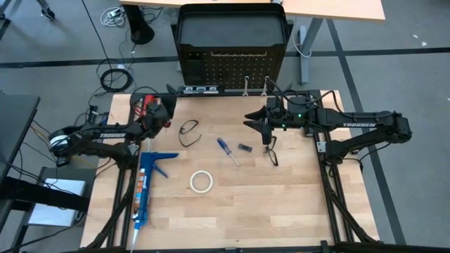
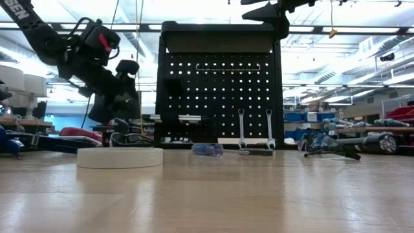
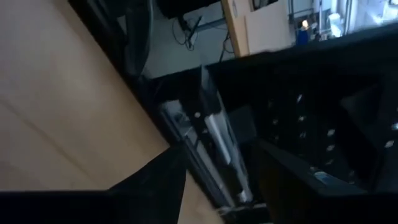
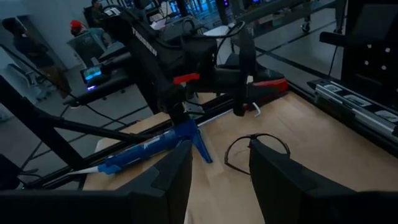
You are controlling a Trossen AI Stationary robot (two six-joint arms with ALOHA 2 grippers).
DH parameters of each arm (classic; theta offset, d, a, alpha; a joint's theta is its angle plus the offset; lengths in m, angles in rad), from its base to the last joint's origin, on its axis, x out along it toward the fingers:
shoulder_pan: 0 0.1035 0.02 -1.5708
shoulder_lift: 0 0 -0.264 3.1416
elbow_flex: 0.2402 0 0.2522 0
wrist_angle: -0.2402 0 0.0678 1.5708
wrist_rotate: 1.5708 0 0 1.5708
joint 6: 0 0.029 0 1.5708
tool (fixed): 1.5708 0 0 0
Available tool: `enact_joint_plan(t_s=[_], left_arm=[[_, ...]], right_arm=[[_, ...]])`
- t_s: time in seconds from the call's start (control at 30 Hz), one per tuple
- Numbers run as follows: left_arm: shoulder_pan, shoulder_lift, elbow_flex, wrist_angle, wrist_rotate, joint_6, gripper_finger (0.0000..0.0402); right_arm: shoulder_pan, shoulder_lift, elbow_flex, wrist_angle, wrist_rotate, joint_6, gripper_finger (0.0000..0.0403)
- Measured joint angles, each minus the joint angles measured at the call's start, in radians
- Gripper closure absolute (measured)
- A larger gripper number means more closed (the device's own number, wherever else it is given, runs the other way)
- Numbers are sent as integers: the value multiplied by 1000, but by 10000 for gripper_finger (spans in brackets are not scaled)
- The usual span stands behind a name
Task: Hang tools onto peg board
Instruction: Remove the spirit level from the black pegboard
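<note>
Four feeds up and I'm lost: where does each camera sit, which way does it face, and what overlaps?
High: overhead, looking straight down on the table; both arms show, left hand, right hand.
Low: at tabletop height, facing the peg board; both arms enter from above.
Left wrist: on the left arm, facing the peg board's base; its own dark fingers show.
Right wrist: on the right arm, facing across the table; own fingers, left arm beyond.
Shared: high and right wrist both show the blue caulking gun and safety glasses.

"TROSSEN" in white on right arm (image 1: 358, 126), same lettering on left arm (image 1: 105, 135)
</note>
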Motion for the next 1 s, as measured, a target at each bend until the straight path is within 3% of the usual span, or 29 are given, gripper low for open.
enact_joint_plan(t_s=[0.33,0.47,0.63,1.0], left_arm=[[146,28,-5,24,149,-7,146],[187,100,-5,138,189,-24,125],[205,222,30,245,189,-55,122],[204,391,149,247,161,-128,121]], right_arm=[[0,0,0,0,23,-5,239],[0,0,0,0,23,-16,239],[0,0,0,0,23,-19,239],[5,1,0,0,23,21,239]])
